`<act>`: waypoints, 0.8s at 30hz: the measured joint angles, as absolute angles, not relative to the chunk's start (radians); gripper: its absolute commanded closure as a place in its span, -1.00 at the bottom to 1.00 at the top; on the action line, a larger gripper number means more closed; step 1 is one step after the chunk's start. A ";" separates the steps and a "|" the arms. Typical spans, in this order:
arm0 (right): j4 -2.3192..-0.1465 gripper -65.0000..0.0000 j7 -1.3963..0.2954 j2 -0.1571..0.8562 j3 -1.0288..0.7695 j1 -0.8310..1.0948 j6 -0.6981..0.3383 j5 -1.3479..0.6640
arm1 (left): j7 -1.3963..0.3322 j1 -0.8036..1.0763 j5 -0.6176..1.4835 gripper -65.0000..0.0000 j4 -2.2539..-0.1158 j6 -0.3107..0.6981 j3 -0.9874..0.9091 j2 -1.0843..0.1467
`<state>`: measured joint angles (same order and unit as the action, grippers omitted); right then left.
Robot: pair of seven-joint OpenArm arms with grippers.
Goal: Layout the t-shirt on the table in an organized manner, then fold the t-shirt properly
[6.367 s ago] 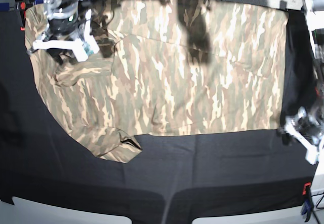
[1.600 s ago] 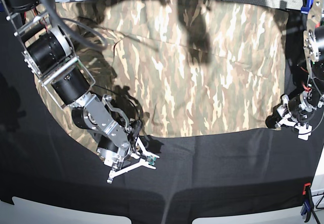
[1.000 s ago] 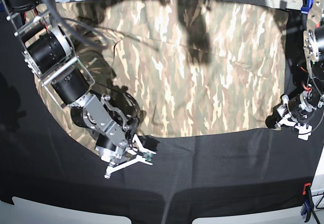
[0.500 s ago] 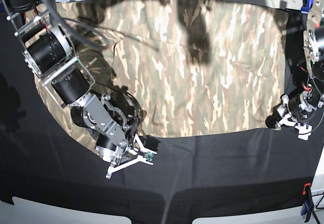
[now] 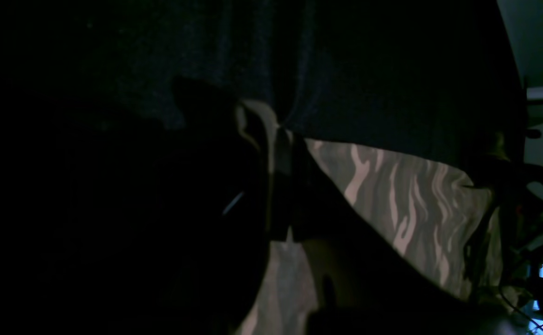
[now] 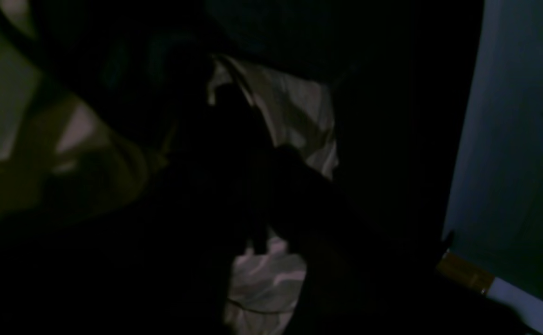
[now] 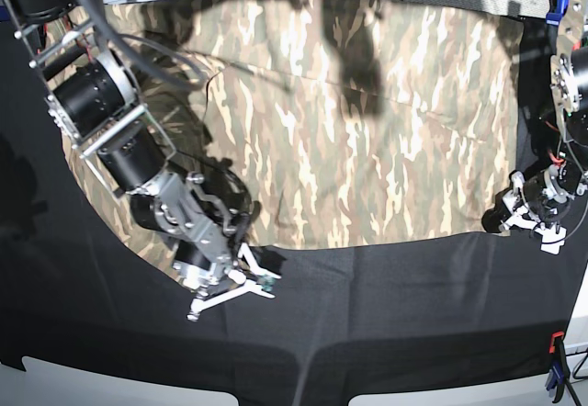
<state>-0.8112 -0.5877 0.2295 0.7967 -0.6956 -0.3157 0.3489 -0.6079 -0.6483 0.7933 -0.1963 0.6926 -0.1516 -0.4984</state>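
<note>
The soft camouflage-print t-shirt (image 7: 367, 121) in tan, beige, brown and olive lies spread flat across the far half of the wide table (image 7: 386, 323) of matte black cloth, its near hem running straight across the middle of the base view. That view alone shows the whole layout: the right arm reaches down on its left side, with the white-fingered right gripper (image 7: 241, 287) low at the shirt's near corner, and the left gripper (image 7: 525, 219) sits at the opposite near corner, by the table's edge. An orange and blue clamp (image 7: 555, 360) grips the table's near corner.

The wrist cameras are very dark but give the contact that the base view hides. In the left wrist view, a narrow upright strip of the shirt's fabric (image 5: 271, 153) stands pinched between the dark jaws of the left gripper (image 5: 278, 186), with the camouflage cloth spreading away over the black table cloth (image 5: 346, 70). In the right wrist view, the right gripper (image 6: 257, 186) appears only as a dark silhouette, its jaws drawn together over a bunched pale fold of the t-shirt (image 6: 295, 121); more fabric shows beneath it.
</note>
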 measured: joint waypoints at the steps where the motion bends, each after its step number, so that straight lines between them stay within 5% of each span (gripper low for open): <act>1: -0.811 1.00 -0.593 0.227 0.797 -0.695 -0.300 0.349 | -0.606 -0.648 0.793 1.00 -0.196 0.693 -0.152 -0.498; 14: -0.876 1.00 -0.703 0.224 0.797 -0.696 -0.128 0.447 | -0.613 -0.691 0.778 1.00 -0.191 0.688 -0.150 -0.496; 24: -0.928 1.00 -0.818 0.233 0.784 -0.725 -0.112 0.468 | -0.767 -0.693 0.763 1.00 -0.318 0.688 -0.150 -0.496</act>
